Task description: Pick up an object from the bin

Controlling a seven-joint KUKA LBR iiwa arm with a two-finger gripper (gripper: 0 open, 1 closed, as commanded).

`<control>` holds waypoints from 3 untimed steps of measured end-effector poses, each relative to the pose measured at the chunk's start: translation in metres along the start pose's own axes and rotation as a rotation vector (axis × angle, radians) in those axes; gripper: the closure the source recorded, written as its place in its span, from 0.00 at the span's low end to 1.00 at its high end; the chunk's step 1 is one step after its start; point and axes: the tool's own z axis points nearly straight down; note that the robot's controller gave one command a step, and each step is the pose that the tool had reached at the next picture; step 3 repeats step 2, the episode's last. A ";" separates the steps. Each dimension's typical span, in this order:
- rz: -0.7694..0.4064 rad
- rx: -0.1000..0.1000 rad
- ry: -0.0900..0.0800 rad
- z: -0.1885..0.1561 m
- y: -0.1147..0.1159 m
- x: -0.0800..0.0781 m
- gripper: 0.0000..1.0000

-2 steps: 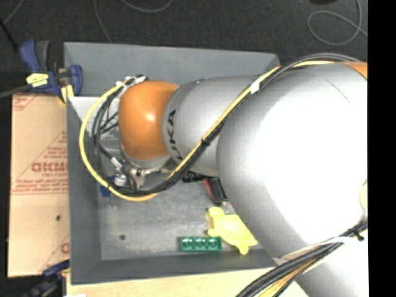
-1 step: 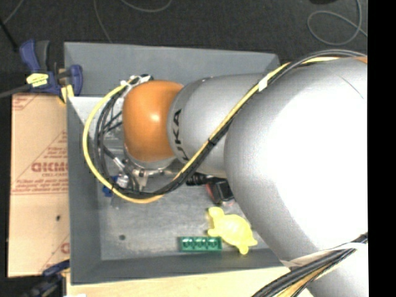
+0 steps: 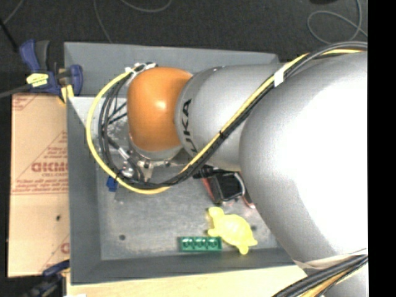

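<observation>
My gripper (image 3: pixel 137 164) hangs low over the left middle of the bin, under the orange wrist cover, and only part of its metal body shows. A small blue thing (image 3: pixel 112 183) lies on the bin floor just to its lower left, and I cannot tell whether they touch. A black and red object (image 3: pixel 224 185) sits to the gripper's right, partly under the arm. Near the front wall lie a yellow rubber toy (image 3: pixel 231 229) and a flat green block (image 3: pixel 200 244) with several square cells.
The large silver arm covers the bin's right and back parts and hides whatever lies beneath. Yellow and black cables loop round the wrist on the left. Bare grey floor shows at the front left of the bin.
</observation>
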 end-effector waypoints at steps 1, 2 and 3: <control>0.008 -0.012 -0.015 -0.036 -0.006 -0.005 1.00; 0.004 0.001 0.001 -0.062 -0.009 -0.002 1.00; 0.004 0.001 0.001 -0.062 -0.009 -0.002 1.00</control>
